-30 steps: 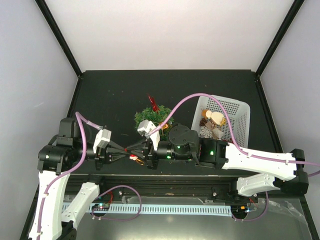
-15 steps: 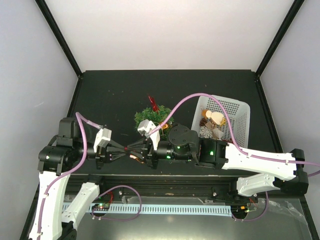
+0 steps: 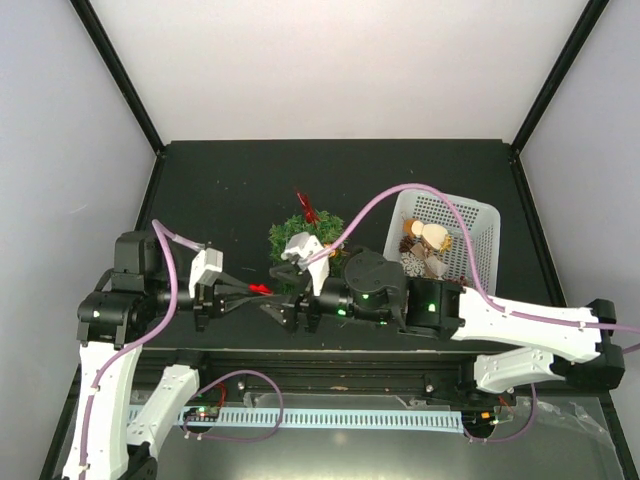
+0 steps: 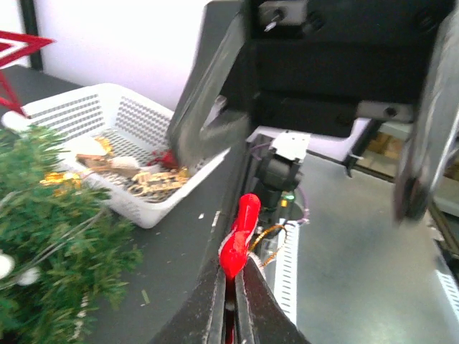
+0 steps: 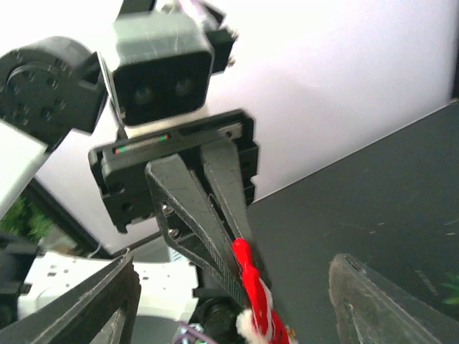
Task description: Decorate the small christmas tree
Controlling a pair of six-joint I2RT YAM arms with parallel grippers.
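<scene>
Small christmas tree [image 3: 305, 238] stands mid-tabletop [image 3: 220, 190], just beyond both arms. Your left end effector [image 3: 255, 290] is pinched together on a red ornament [image 3: 261, 289] by its very end. The right end effector [image 3: 278, 295] gapes around it, holding nothing. Swing hastily and that thin grip may slip, or the gold loop [image 4: 269, 240] may snag a finger. A white basket [image 3: 480, 210] sits right.

No text, label, brand, number or sign can be read in any of the views.
</scene>
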